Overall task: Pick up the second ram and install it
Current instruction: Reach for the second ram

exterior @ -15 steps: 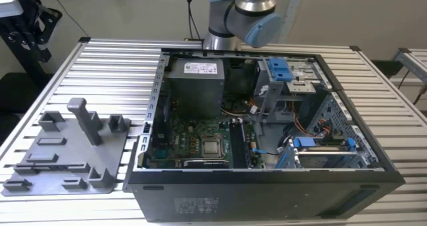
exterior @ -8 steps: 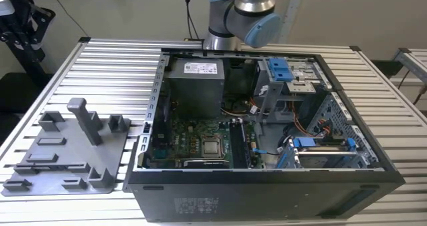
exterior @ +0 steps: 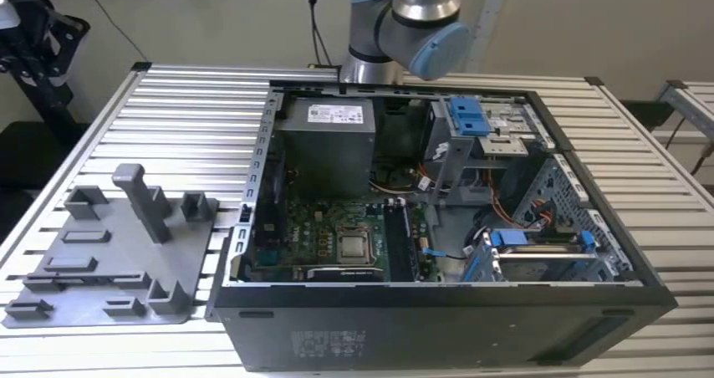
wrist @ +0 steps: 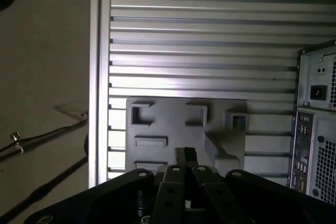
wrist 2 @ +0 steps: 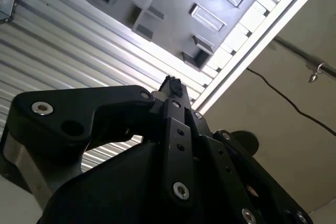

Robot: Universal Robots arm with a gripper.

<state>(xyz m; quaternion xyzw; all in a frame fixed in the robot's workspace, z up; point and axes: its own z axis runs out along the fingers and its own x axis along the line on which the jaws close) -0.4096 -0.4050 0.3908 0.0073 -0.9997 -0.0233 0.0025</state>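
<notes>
In both wrist views my gripper (wrist: 185, 155) (wrist 2: 172, 84) hangs high over the slatted table with its two black fingers pressed together and nothing visible between them. Below it lies the grey moulded fixture plate (wrist: 173, 124) (wrist 2: 173, 9), which the exterior view shows at its left (exterior: 112, 261). The open computer case (exterior: 446, 290) holds the green motherboard (exterior: 323, 240) with the square silver processor (exterior: 354, 246) and long black slots (exterior: 399, 240) beside it. The second ram is out of view. My arm (exterior: 407, 27) rises behind the case.
An upright grey post (exterior: 140, 198) stands on the fixture plate. Inside the case are a grey power supply (exterior: 323, 144) and blue drive clips (exterior: 471, 116). The case's back panel (wrist: 315, 129) lies beside the plate. My black gripper (exterior: 33, 52) is at the exterior view's left.
</notes>
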